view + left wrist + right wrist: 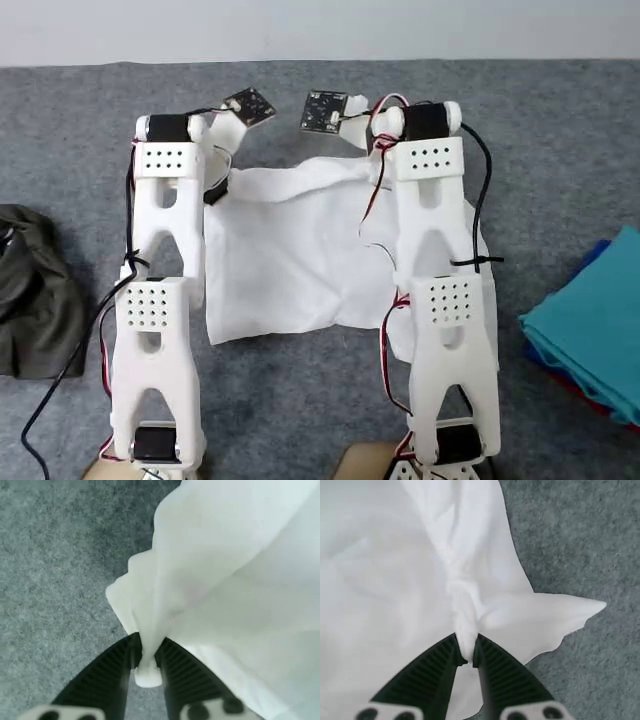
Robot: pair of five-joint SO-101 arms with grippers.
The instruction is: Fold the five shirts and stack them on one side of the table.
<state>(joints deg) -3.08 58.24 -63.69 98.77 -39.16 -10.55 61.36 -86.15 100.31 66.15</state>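
Grey worktop (300, 400) w/ white shirt (290, 250); left gripper (147, 662) & right gripper (466, 652) fingers clenched on its far edge. We'd pull both evenly, cloth taut.

- dark shirt heap (35, 290) blocks the 9 o'clock edge
- folded teal stack (590, 330) blocks 3–4 o'clock
- white shirt (290, 250) covers the centre
- bare grey table (560, 130) free at 1–2 and 10–11 o'clock
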